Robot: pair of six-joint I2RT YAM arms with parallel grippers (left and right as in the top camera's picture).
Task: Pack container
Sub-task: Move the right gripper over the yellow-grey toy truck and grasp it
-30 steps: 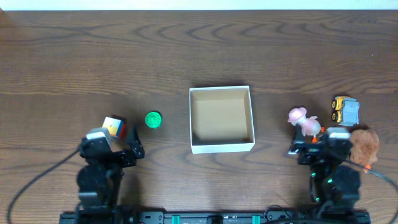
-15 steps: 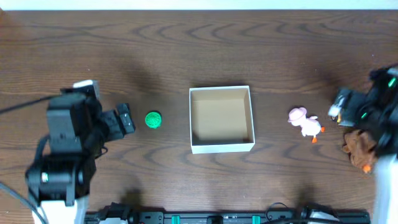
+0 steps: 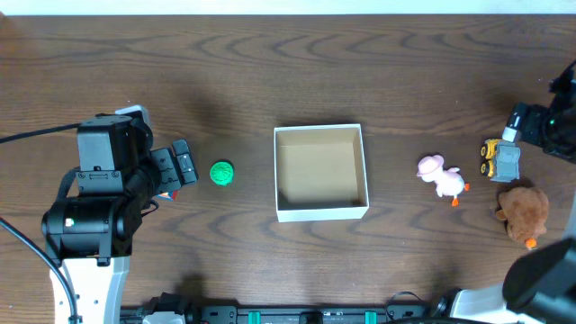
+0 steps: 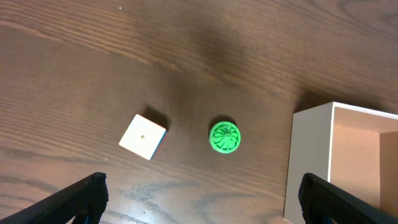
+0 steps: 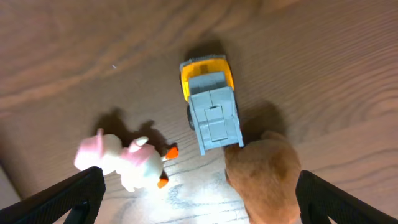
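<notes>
Hovering higher than before: left gripper [image 4: 200, 186].

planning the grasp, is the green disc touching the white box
Apart. The left wrist view shows a clear gap between the green disc and the white box.

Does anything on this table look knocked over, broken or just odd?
Only the pink duck toy, right of the container: it seems to lie on its side, orange feet sticking out sideways. Nothing looks spilled or damaged.
</notes>
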